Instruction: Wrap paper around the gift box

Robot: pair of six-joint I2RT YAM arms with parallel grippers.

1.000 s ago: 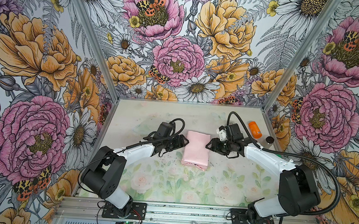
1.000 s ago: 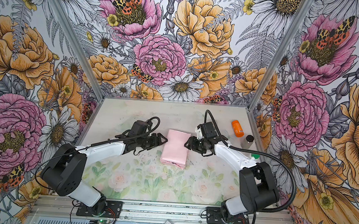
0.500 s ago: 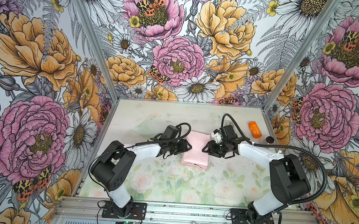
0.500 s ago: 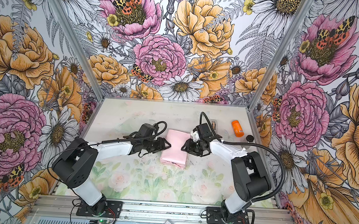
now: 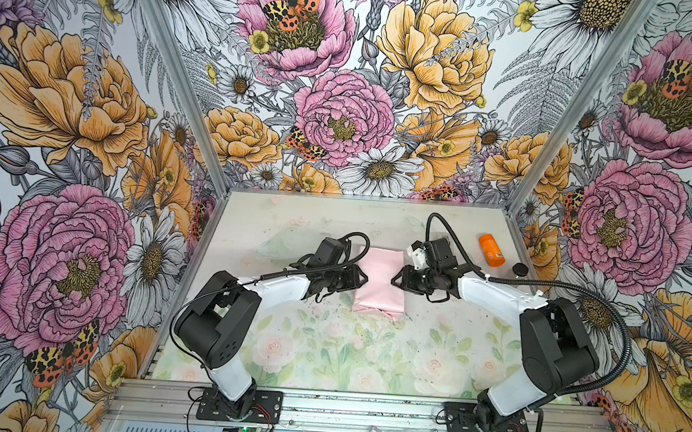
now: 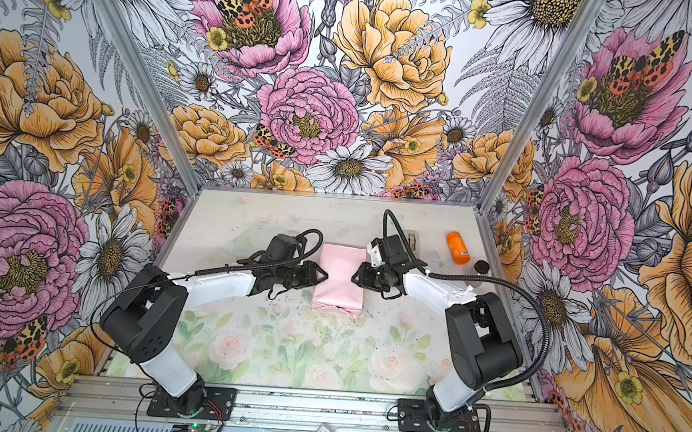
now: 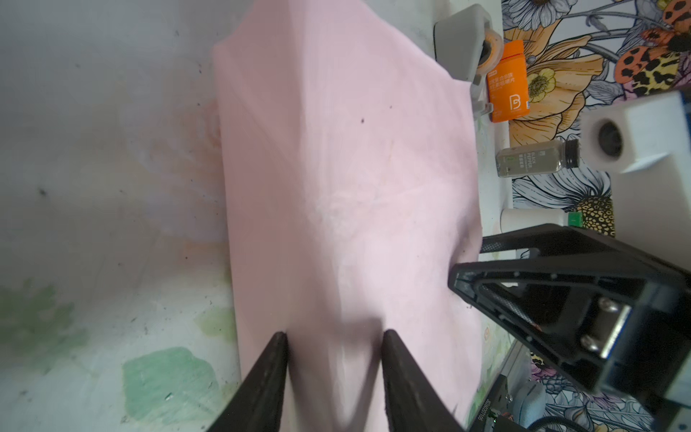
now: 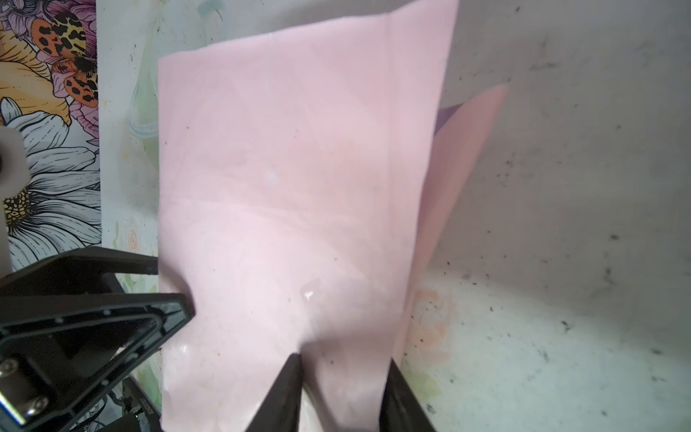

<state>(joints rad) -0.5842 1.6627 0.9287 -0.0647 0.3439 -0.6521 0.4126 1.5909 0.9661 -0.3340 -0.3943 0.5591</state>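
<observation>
The paper [image 5: 379, 280] [image 6: 337, 281] lies pale pink side up, folded into an oblong parcel at mid-table; a loose flap [image 8: 467, 149] sticks out at one end. The gift box is hidden under it. My left gripper [image 5: 363, 277] [image 6: 325, 275] is at the parcel's left side. In the left wrist view this gripper [image 7: 332, 333] has its jaws apart, straddling a raised paper ridge. My right gripper [image 5: 394, 279] [image 6: 354, 278] faces it from the right side. In the right wrist view the right gripper [image 8: 344, 359] also has its jaws apart, with the paper's edge between them.
An orange bottle [image 5: 491, 250] lies at the back right beside a small dark-capped jar [image 5: 520, 269]. A grey tape dispenser [image 7: 458, 37] stands behind the right arm. A pale green shape is printed on the table top at the back left. Patterned walls close in three sides.
Both grippers have moved inward from either side onto the parcel. Their jaws have narrowed around the paper. The parcel has shifted slightly toward the back.
</observation>
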